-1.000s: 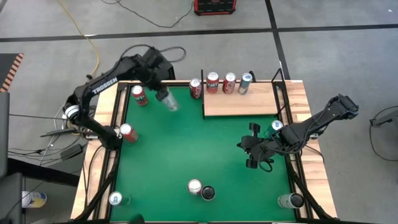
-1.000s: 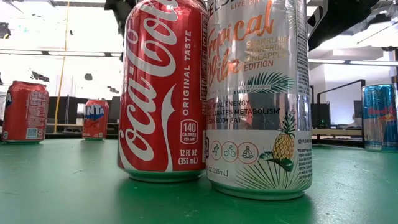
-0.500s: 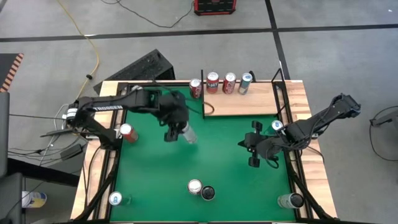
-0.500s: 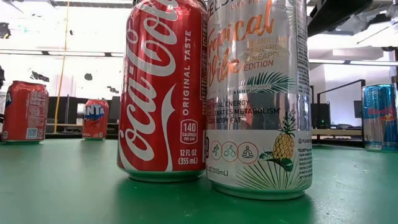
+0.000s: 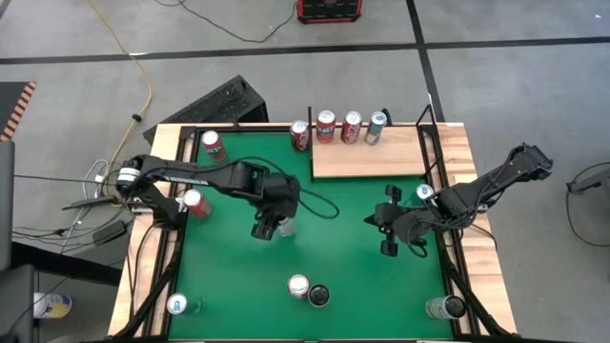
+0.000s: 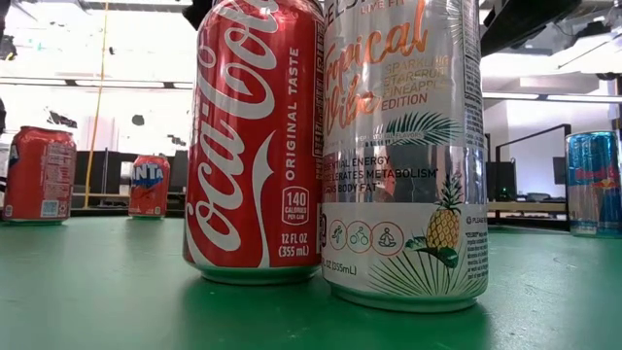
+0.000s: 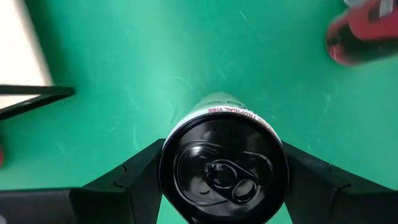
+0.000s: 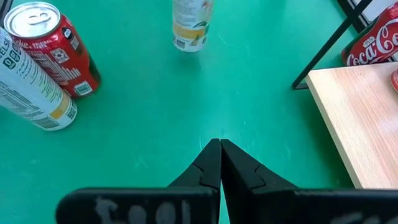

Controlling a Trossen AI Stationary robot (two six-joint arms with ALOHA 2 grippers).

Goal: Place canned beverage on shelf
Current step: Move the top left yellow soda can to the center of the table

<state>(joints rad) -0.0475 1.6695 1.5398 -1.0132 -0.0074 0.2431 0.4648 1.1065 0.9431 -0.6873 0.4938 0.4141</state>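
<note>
We saw the left gripper (image 5: 270, 225) at the middle of the high view, its fingers clamped on both sides of an upright can (image 7: 224, 167), and the shelf (image 5: 370, 154) lay up and to the right of it. Three cans (image 5: 339, 126) already stood along the shelf's far edge, leaving the near part free. The right gripper (image 8: 220, 163) waited at centre right above the green surface (image 5: 238, 276), fingers together.

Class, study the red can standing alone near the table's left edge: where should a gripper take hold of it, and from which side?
Grip the red can across its round side wall, about mid-height, coming from the open green table side. It appears to stand upright, and the wooden rail crowds its outer side.
</note>
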